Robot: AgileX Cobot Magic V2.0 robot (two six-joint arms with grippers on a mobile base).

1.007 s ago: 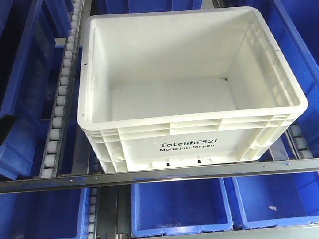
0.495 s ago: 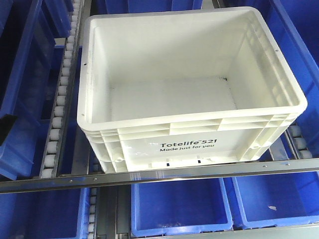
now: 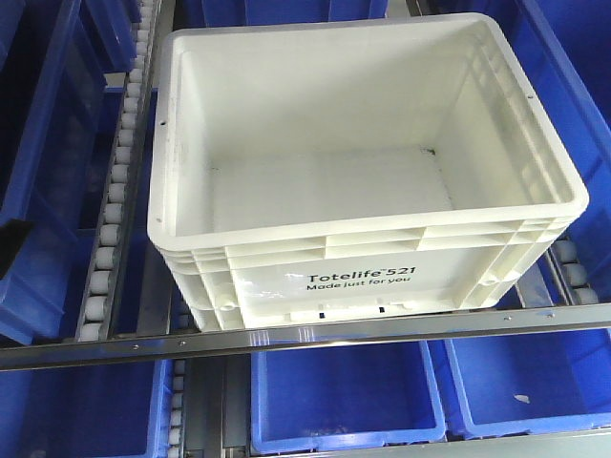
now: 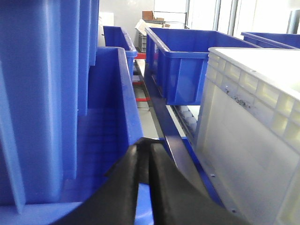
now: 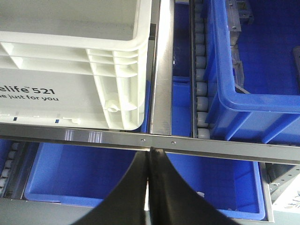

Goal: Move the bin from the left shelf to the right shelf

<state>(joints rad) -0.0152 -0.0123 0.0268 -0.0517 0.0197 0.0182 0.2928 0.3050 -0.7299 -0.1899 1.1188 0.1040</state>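
Both grippers closed on nothing: left gripper (image 4: 142, 161) shows black fingers pressed together w/ only a thin seam between, low in the left wrist view, hanging by the inner wall of a blue plastic bin (image 4: 105, 117); right gripper (image 5: 151, 161) likewise pressed together, tips just below the steel front rail (image 5: 154, 140) in the right wrist view, apart from the tote. Large rectangular white plastic tote w/ ribbed rim (image 3: 368, 162) sits on the shelf level behind that rail (image 3: 305, 336), open side up, interior bare, black "Totelife 521 Made just for you" print facing front. Tote's front lower edge right at the rail; whether touching, can't tell. From left wrist view the tote's ribbed side wall (image 4: 253, 136) is to the right of the gripper, w/ a dark rail running between. Roller track of white wheels (image 3: 113, 200) runs along tote's left side; another roller strip (image 5: 200, 89) runs on its right side, beside a blue bin (image 5: 253, 70). More blue plastic bins flank the tote left (image 3: 43, 191) and right, and sit on the level below (image 3: 344, 396), (image 5: 117, 176). Far background in left wrist view: more blue bins (image 4: 183, 61), bright windows, blurred.
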